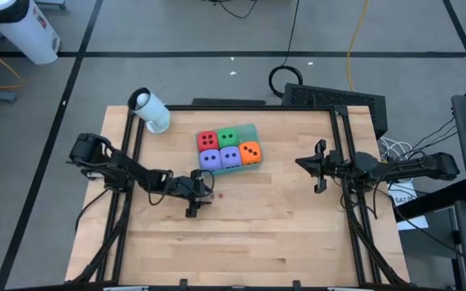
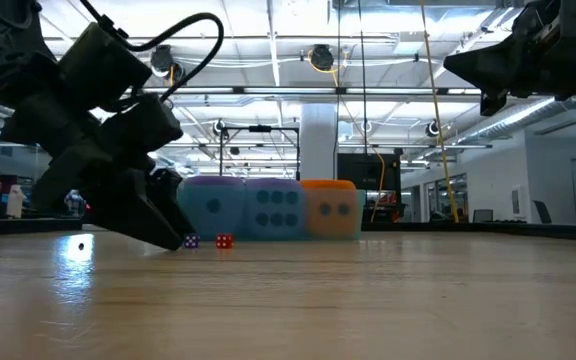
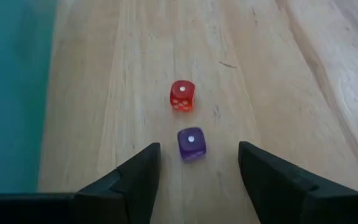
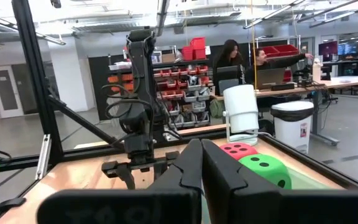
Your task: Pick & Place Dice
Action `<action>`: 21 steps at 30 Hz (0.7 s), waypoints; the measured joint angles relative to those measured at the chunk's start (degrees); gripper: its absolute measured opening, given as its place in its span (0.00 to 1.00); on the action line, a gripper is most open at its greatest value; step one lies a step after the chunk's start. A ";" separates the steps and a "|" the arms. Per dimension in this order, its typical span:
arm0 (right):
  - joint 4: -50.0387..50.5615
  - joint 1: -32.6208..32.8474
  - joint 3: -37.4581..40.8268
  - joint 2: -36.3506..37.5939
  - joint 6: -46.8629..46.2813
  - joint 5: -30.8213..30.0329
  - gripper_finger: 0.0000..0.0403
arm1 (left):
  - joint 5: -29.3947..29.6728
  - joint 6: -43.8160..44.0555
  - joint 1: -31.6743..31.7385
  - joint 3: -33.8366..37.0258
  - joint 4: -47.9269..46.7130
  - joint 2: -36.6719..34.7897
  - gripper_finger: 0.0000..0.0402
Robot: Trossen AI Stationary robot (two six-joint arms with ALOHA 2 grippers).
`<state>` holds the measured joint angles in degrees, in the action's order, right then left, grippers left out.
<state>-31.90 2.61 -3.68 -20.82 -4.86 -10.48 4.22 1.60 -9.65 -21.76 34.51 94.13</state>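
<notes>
— Dice first: where are they?
— Five soft ones sit packed together on the teal tray [image 1: 252, 129] at the back of the wooden surface [image 1: 281, 226]: red die [image 1: 207, 140] and green die [image 1: 228, 137] in the far row, two purple-blue dice [image 1: 220, 158] and the orange die [image 1: 250, 152] in the near row
— Anything loose?
— Two tiny dice lie on the bare wood just in front of the tray, a small red one [image 3: 182, 96] and a small purple one [image 3: 191, 144], close together but apart
— And the left gripper [image 3: 197, 171]?
— Low over the surface, jaws spread wide, holding nothing; the small purple die lies between its fingertips, touching neither
— The right gripper [image 1: 319, 166]?
— Raised off the surface at the right side, well apart from the tray, fingers pressed together and empty
</notes>
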 joint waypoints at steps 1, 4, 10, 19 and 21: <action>0.00 0.00 0.00 0.00 0.00 0.00 0.00 | -0.10 0.01 0.20 -0.02 0.36 0.46 0.55; 0.00 0.00 0.00 0.01 0.00 0.00 0.00 | -0.27 -0.08 0.77 -0.07 1.22 1.31 0.53; 0.00 0.00 0.04 0.00 0.00 0.00 0.00 | -1.37 -0.39 1.25 -0.05 2.81 1.52 0.45; 0.00 0.00 0.04 0.00 0.00 0.02 0.00 | -1.66 -2.54 1.27 -0.26 2.77 1.52 0.26; 0.00 0.00 0.04 0.00 0.00 0.02 0.00 | -1.56 -2.82 1.31 -0.26 2.83 1.55 0.21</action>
<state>-31.90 2.61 -3.64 -20.82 -4.86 -10.46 2.66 -1.22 -8.34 -22.02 37.35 95.68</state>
